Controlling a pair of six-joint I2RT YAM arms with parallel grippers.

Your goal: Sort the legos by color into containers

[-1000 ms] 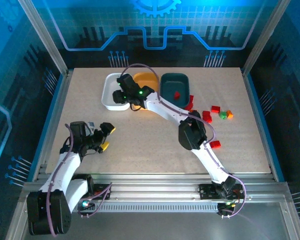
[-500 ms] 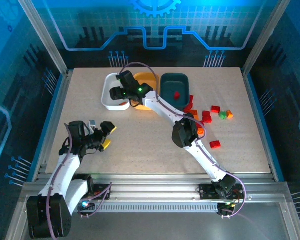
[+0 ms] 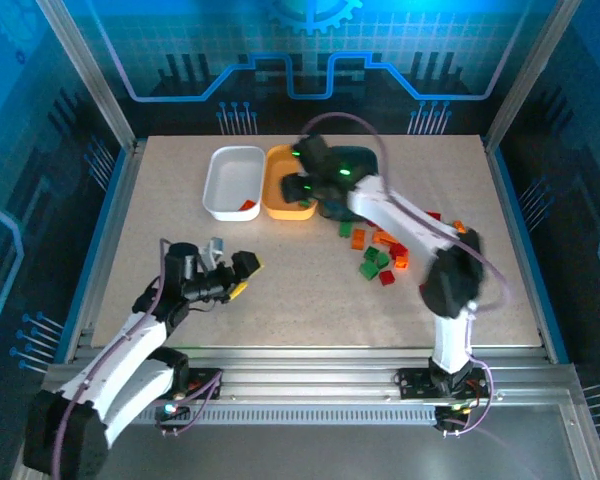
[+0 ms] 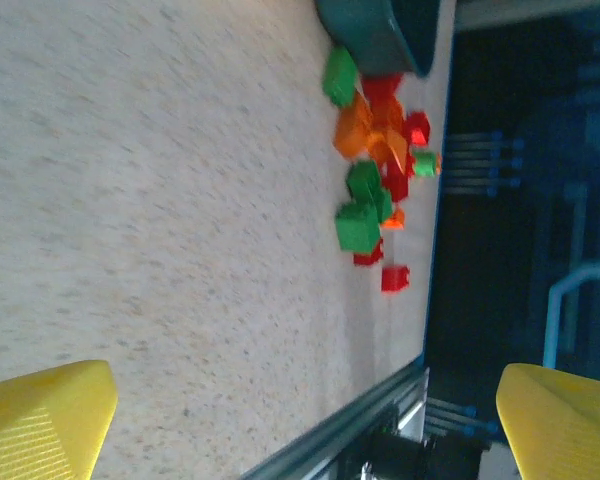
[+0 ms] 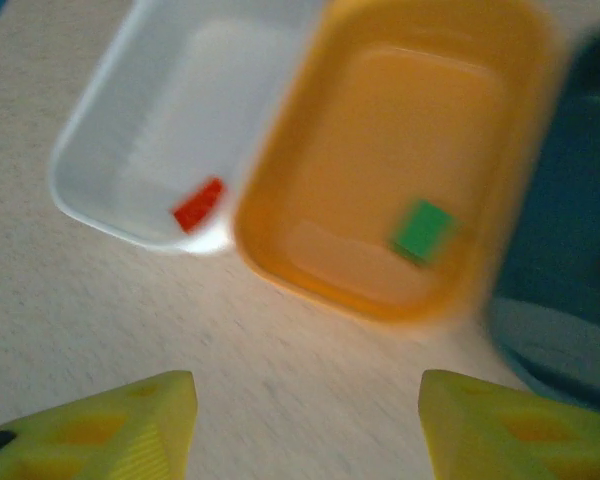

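Loose red, orange and green legos lie in a cluster right of the table's middle; the left wrist view has this pile ahead. The white tray holds a red brick. A green brick lies in the orange-yellow tray. The teal tray is largely hidden under my right arm. Hovering at the orange tray's near end, my right gripper is open and empty. My left gripper is open and empty over bare table, pointing toward the pile.
The three trays stand side by side at the back of the table. My right arm stretches from the near right over the brick cluster. The table's right edge and metal rail lie just beyond the pile. Bare tabletop lies in front of the left gripper.
My right gripper has swung right from over the white tray to the orange tray. The left gripper has moved right. More of the loose bricks are now in view from above.
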